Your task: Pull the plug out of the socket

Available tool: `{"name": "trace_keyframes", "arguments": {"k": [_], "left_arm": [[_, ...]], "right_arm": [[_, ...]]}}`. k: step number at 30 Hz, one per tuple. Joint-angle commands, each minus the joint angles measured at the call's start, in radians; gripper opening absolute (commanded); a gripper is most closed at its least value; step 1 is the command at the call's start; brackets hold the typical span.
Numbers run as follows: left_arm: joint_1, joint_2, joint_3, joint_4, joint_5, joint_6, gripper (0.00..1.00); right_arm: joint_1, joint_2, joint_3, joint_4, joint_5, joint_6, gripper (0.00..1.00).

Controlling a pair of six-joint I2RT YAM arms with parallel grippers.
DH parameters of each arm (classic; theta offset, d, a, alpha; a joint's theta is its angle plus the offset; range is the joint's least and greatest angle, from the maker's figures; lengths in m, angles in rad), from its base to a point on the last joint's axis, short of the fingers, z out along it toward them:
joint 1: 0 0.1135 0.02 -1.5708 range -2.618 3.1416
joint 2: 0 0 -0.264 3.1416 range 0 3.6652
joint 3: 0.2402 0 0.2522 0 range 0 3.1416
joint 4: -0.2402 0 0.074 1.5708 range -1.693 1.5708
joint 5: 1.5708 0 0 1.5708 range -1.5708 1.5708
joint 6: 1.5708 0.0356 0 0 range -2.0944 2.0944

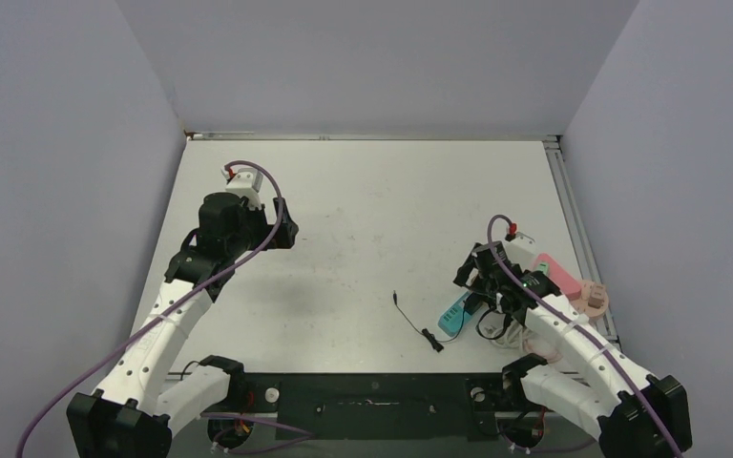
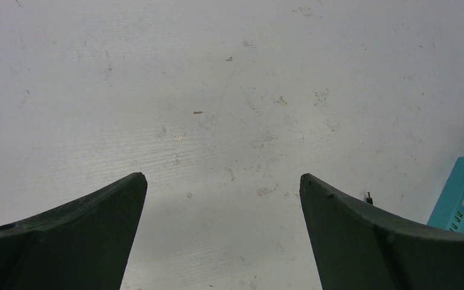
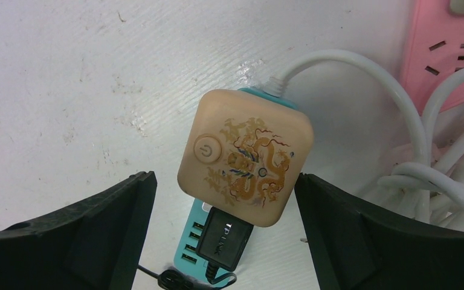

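- The plug (image 3: 225,232), a black adapter block, is seated in the teal socket strip (image 3: 187,257) at the near right of the table (image 1: 372,219), right under the right arm's wrist.
- In the right wrist view the plug's long axis runs along the strip, from the bottom of the frame upward with a slight lean to the right. Its upper end tucks under the strip's beige cap (image 3: 246,158).
- The cap carries a power symbol and a dragon print.
- In the top view the strip (image 1: 452,317) lies diagonally, its low end toward the table centre and its far end toward the pink power strip (image 1: 557,274).
- A thin black lead (image 1: 416,324) trails from the plug end out onto the bare table.
- A white cord (image 3: 362,75) leaves the strip's far end and coils beside the pink strip.
- The right gripper (image 3: 223,177) is spread wide with a finger on either side of the cap, holding nothing. Whether the fingers are level with the cap or above it is unclear.
- The left gripper (image 2: 223,176) is also spread and empty over bare table, well apart from the plug.
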Motion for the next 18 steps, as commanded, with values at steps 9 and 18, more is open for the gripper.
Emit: {"name": "trace_keyframes", "arguments": {"k": [9,18], "left_arm": [[-0.003,0.007,0.014,0.028,0.015,0.0,0.96],[-0.004,0.003,0.014,0.028,0.015,0.001,0.96]], "right_arm": [[0.048,0.026,0.019,-0.012,0.157,0.044,0.9],[0.049,0.028,0.017,0.019,0.146,0.024,0.7]]}}
